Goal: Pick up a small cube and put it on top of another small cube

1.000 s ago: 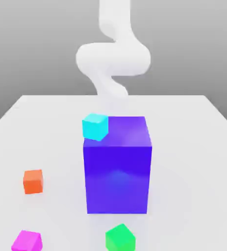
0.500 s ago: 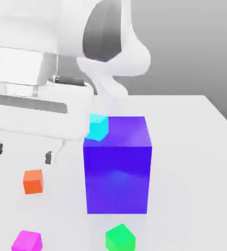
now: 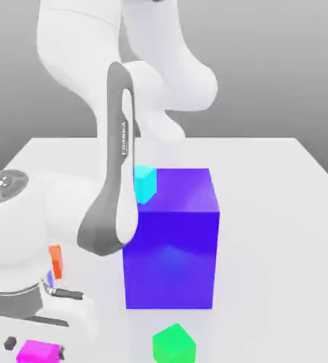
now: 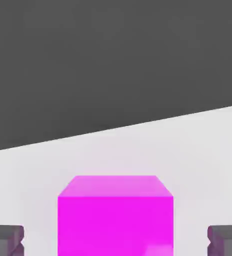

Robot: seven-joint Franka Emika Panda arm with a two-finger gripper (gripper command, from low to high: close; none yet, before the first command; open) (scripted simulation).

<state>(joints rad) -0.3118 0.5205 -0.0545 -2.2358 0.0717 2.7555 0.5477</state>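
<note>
Swung down from beside the large blue block [image 3: 170, 241] to low over the table [image 3: 280, 213] at the exterior view's left. Gripper [image 4: 116, 242] now straddling the magenta cube [image 4: 116, 215], fingers [image 4: 5, 239] spread wide, clear of both sides. Recommended: descend square, centre cube, then close evenly.

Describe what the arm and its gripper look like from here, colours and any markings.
The arm is glossy white with rounded links and a dark grey strip bearing "FRANKA" lettering. A joint cap has a grey disc on its end. The gripper has dark grey, blocky fingertips and a white body.
</note>
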